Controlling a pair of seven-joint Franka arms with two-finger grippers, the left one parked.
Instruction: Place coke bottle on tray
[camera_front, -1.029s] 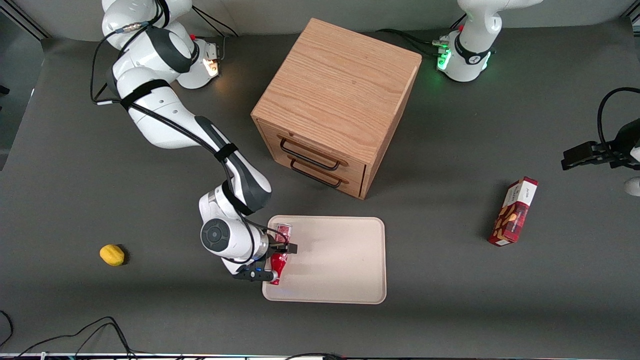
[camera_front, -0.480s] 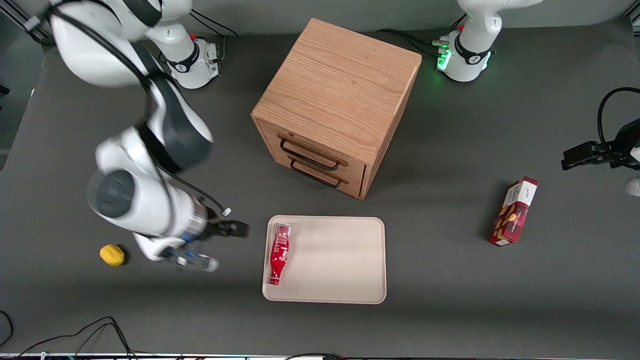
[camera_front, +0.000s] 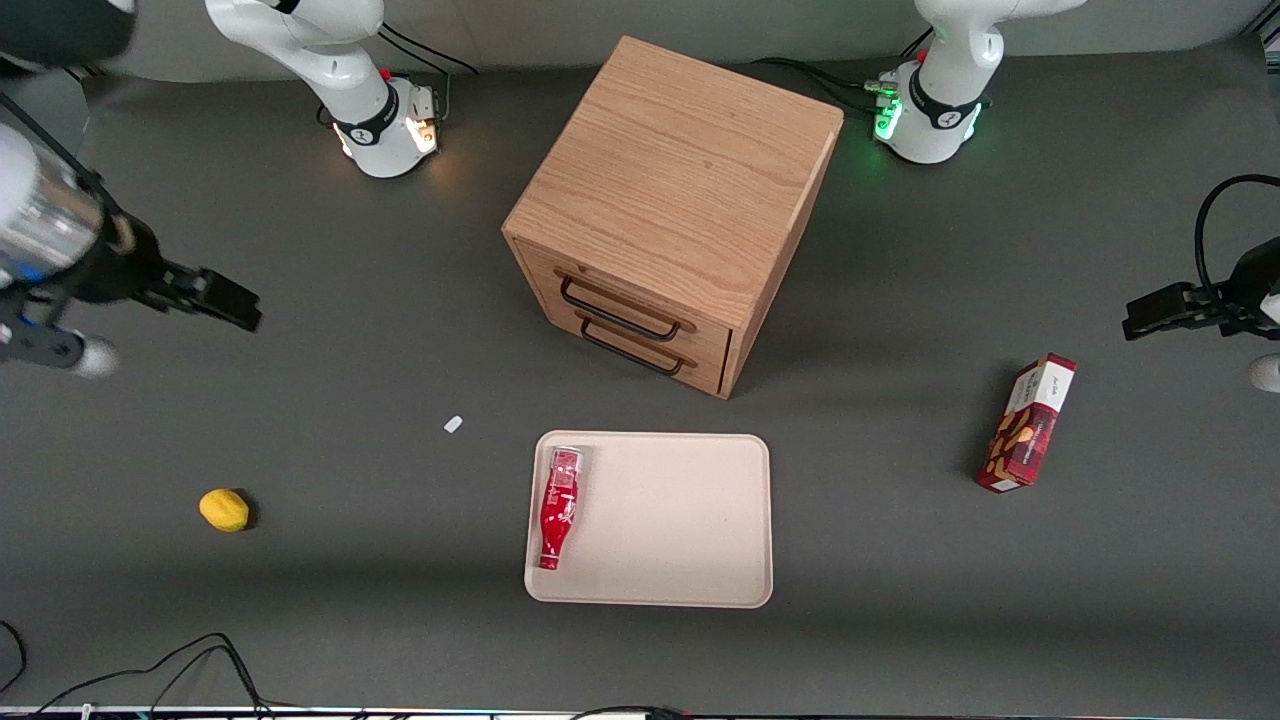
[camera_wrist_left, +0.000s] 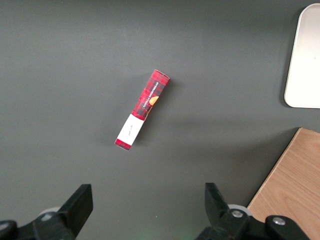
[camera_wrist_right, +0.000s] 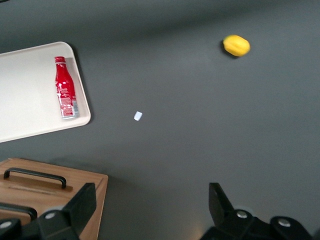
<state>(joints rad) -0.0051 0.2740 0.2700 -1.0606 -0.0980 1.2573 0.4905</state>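
The coke bottle (camera_front: 555, 508) is red with white lettering and lies on its side on the cream tray (camera_front: 680, 520), along the tray's short rim toward the working arm's end, cap toward the front camera. It also shows in the right wrist view (camera_wrist_right: 65, 95) lying on the tray (camera_wrist_right: 25, 95). My right gripper (camera_front: 165, 330) is open and empty. It hangs high above the table, well away from the tray toward the working arm's end. In the right wrist view the gripper (camera_wrist_right: 150, 205) has its jaws wide apart over bare table.
A wooden two-drawer cabinet (camera_front: 680, 190) stands farther from the front camera than the tray. A yellow lemon (camera_front: 224, 509) and a small white scrap (camera_front: 453, 424) lie toward the working arm's end. A red snack box (camera_front: 1028, 422) lies toward the parked arm's end.
My gripper let go of the bottle on the tray, then rose and swung away toward the working arm's end. The bottle has stayed where it was laid.
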